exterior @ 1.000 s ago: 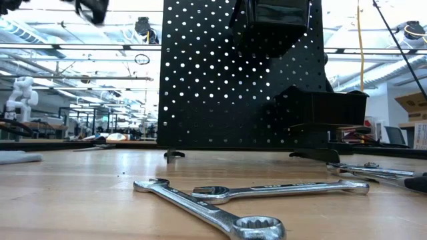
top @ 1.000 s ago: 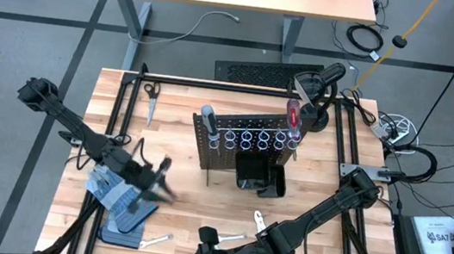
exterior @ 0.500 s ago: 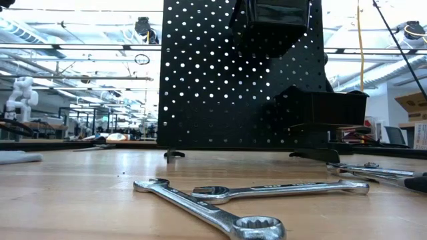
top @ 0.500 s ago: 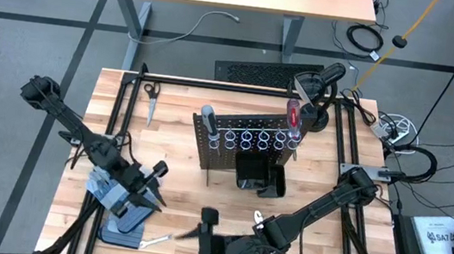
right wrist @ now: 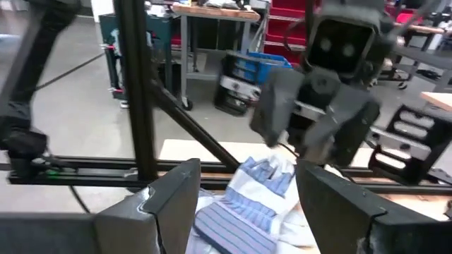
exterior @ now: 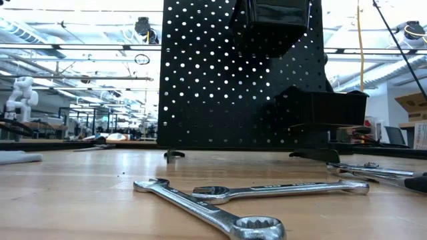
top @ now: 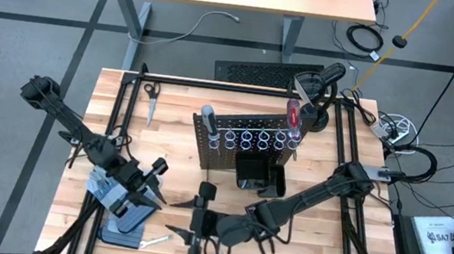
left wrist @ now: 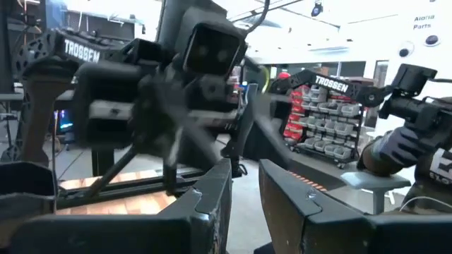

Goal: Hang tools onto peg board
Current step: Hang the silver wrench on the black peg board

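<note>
Left gripper (top: 153, 183) near front-left corner of surface (top: 185, 117), fingers narrowly apart, empty. Right gripper (top: 199, 215) near front edge, fingers wide apart, empty. Two wrenches (exterior: 220, 203) flat near front edge; peg board (top: 247, 142) upright mid-surface.

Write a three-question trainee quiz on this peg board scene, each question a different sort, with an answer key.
1. True or false: the red-handled screwdriver already stands in the peg board.
2. Multiple choice: the two wrenches in the low view lie
A) apart
B) crossed on the table
C) in the black bin
3. Fill in: the right gripper, over the table's near edge and holding nothing, has its fingers ____.

Key: 1 true. 2 B. 3 open. The left gripper waits above the striped gloves.
</note>
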`<state>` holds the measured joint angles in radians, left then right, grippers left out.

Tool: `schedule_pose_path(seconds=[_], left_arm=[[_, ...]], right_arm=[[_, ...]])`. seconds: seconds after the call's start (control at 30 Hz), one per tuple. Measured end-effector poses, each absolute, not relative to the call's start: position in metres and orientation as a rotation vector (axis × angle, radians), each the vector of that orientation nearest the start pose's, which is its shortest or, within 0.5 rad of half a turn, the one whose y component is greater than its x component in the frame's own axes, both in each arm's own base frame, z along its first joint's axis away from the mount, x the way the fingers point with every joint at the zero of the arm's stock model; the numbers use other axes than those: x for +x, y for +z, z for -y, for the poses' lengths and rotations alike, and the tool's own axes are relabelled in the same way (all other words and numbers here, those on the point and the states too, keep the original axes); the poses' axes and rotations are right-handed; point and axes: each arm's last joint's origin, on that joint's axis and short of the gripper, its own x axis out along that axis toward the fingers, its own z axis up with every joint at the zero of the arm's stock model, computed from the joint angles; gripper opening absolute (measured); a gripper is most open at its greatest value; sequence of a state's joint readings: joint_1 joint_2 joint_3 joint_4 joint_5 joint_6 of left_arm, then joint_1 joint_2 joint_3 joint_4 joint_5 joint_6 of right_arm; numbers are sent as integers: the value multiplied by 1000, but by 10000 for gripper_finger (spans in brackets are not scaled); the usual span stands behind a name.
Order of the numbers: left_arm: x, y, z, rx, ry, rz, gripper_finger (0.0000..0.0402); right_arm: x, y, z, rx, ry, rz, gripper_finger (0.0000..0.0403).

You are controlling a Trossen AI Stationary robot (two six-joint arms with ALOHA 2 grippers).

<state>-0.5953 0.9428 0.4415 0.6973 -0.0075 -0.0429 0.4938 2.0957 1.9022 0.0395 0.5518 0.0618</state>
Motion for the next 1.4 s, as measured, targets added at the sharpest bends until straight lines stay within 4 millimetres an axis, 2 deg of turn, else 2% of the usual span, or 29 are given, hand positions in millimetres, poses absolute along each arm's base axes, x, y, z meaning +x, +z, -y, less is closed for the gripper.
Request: schedule_pose_path(seconds=[0.17, 0.8, 1.4], left_arm=[[170, 270, 114, -89, -584, 154, 82], [177, 262, 113, -90, -487, 105, 82], [178, 264, 112, -98, -426, 126, 82]], right_arm=[[448, 328, -214, -24, -73, -138, 228], [447, 329, -215, -38, -69, -137, 228], [447, 327, -214, -36, -76, -147, 228]])
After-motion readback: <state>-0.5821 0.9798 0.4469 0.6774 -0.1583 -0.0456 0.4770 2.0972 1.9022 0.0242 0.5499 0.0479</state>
